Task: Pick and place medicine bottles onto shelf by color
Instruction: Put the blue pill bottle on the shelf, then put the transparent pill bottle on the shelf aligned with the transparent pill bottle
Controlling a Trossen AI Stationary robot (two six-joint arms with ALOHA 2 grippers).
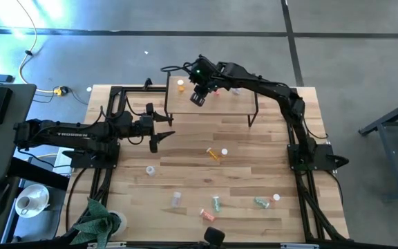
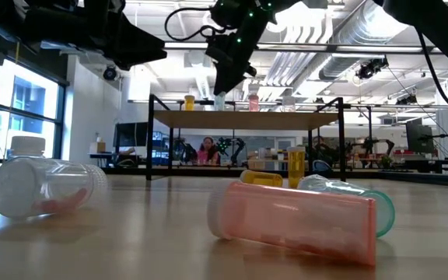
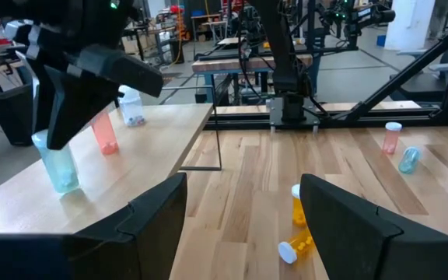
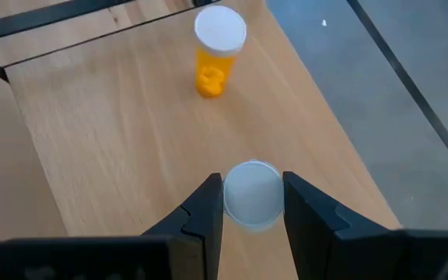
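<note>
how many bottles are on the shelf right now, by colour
orange bottle: 1
pink bottle: 1
clear bottle: 1
green bottle: 1, counting the one in the right gripper
total on the shelf: 4

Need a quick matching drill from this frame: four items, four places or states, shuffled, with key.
Column one:
1. right end effector
2. left end effector
3. orange bottle
4. pink bottle

Column two:
A. lying on its side on the table
B. open, over the table beside the shelf
C. standing upright on the shelf
D. shut on a green bottle, at the shelf

Pairs: 1-D, 2-B, 3-C, 4-A
</note>
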